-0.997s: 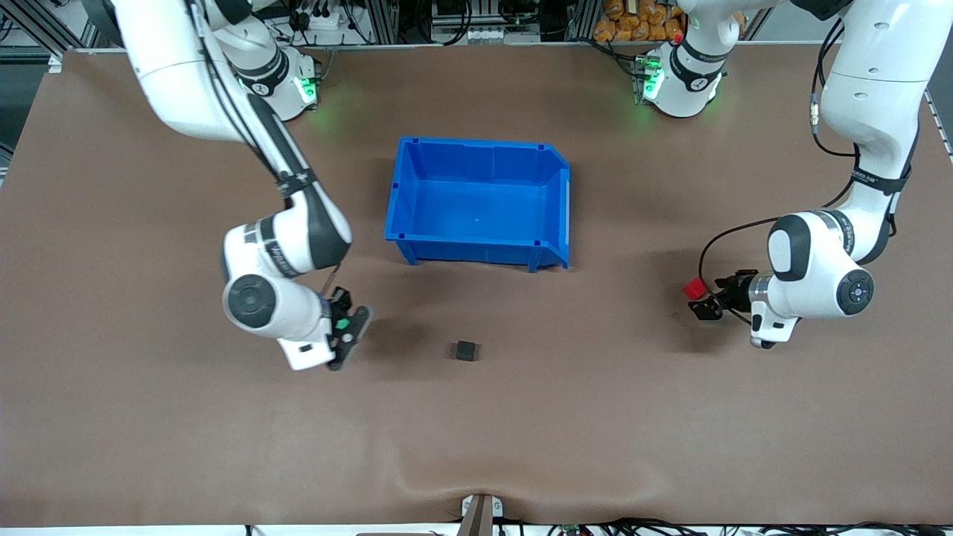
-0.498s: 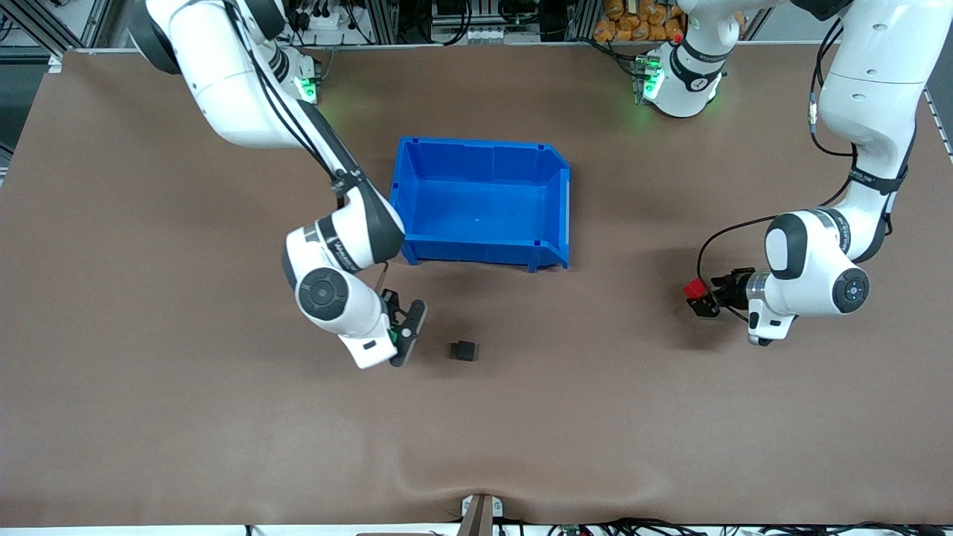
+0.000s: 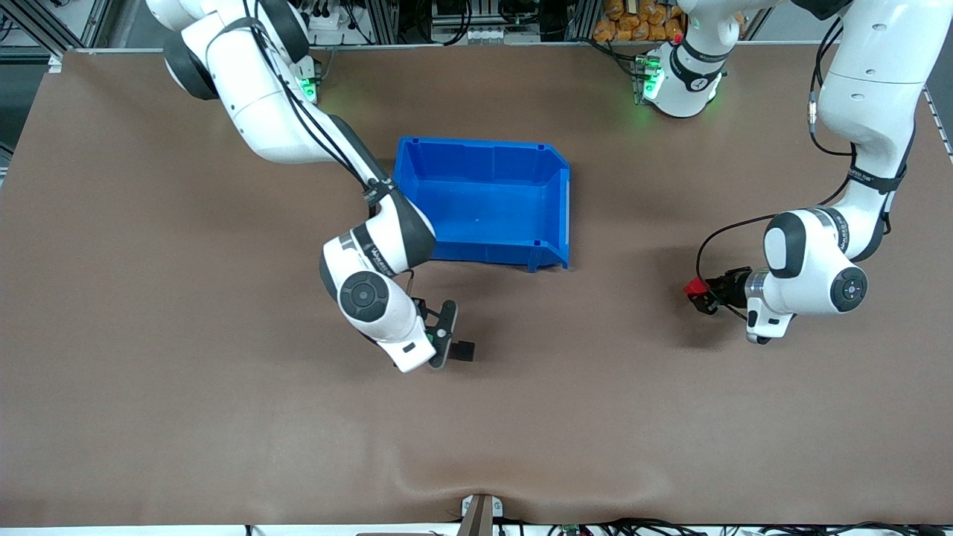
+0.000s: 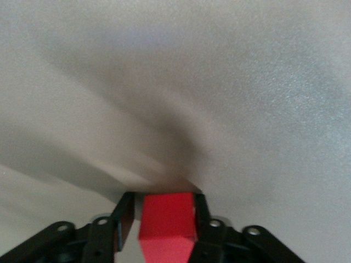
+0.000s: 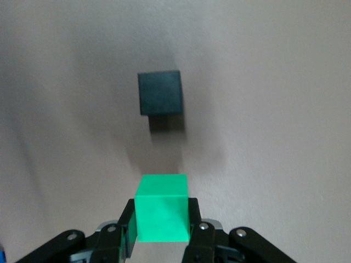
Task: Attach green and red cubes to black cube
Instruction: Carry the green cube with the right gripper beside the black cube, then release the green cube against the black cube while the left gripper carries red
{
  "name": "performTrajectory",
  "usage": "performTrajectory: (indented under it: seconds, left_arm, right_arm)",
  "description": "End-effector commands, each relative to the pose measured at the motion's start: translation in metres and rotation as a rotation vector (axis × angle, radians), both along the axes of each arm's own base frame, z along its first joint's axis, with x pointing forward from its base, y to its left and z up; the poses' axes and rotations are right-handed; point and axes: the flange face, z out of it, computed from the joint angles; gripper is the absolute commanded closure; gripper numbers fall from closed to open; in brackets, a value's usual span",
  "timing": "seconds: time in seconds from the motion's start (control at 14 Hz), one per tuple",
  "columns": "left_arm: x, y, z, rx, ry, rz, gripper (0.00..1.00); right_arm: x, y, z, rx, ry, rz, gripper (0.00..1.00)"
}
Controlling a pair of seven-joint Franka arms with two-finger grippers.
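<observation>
Even overhead light fills the front view; the brown table shows soft shadows under both arms and no glare. The left wrist view is washed pale, with streaky shadows from 9 to 12 o'clock. In the right wrist view the black cube casts a shadow toward 6 o'clock

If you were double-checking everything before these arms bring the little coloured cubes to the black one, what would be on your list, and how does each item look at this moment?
1. Right gripper shut on the green cube: ok.
2. Left gripper shut on the red cube: not yet, still closing.
3. Black cube resting free on the table, nothing touching it: ok.
4. Green cube lined up with the black cube in the right wrist view, gap remaining: ok.
5. Blue bin clear of the path, farther from the front camera than the black cube: ok.
6. Red cube squarely seated between the fingers: cannot tell.
</observation>
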Motion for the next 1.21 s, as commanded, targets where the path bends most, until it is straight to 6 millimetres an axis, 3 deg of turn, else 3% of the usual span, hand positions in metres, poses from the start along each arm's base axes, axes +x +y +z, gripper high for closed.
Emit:
performTrajectory:
  seconds: [0.0,0.07,0.14,0.28,0.5,0.64,0.93,1.14]
  left_arm:
    - [-0.007,-0.003,0.01,0.011,-0.012,0.006,0.59]
    - [-0.007,-0.003,0.01,0.01,-0.011,0.006,0.69]
    - [-0.007,-0.005,0.013,0.009,-0.014,0.003,0.89]
    - [-0.007,-0.007,0.017,0.007,-0.017,0.0,1.0]
    - [-0.001,-0.016,0.026,0.009,-0.02,0.063,1.0]
    - [0.007,-0.038,0.033,0.016,-0.021,0.121,1.0]
    - [0.028,-0.056,0.051,0.033,-0.052,0.208,1.0]
    - [0.043,-0.102,0.061,0.049,-0.061,0.293,1.0]
  right_arm:
    - [0.001,0.012,-0.004,0.005,-0.026,0.056,1.0]
    - [0.002,0.014,-0.006,0.01,-0.035,0.057,1.0]
    - [0.001,0.016,-0.01,0.013,-0.038,0.057,1.0]
    - [-0.001,0.019,-0.013,0.014,-0.037,0.056,1.0]
    - [-0.001,0.022,-0.023,0.025,-0.06,0.057,1.0]
    - [0.0,0.025,-0.025,0.036,-0.078,0.059,1.0]
    - [0.0,0.027,-0.033,0.045,-0.089,0.06,1.0]
    - [-0.004,0.033,-0.039,0.048,-0.096,0.069,1.0]
